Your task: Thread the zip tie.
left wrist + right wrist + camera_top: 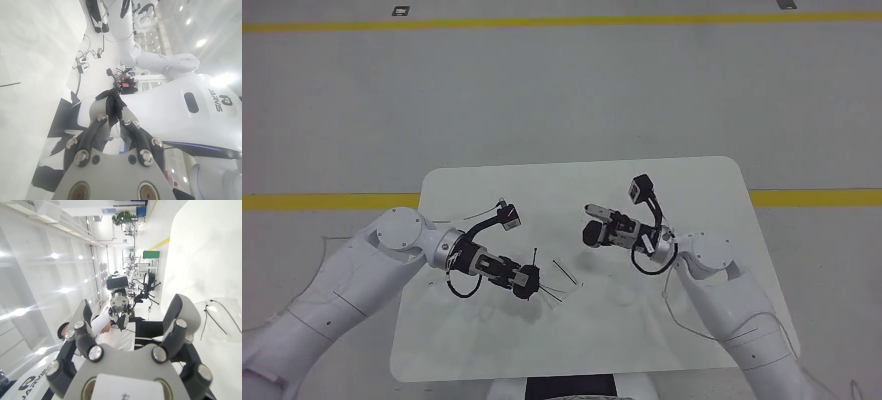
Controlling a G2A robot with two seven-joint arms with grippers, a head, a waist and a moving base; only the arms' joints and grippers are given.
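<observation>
White table (682, 190) bearing zip ties (564, 272); yellow-lined floor (542, 90).

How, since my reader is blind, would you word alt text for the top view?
Two white robot arms hang over a white rounded table: the left tool is shut on a thin black zip tie, and the open right tool faces it. More loose black zip ties lie on the table between them.

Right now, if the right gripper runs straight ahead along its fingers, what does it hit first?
Probably the left gripper, shut on a thin black plastic zip tie; it sits framed between the fingers of the open right gripper, and the gap before it looks free. Depth unclear.
</observation>
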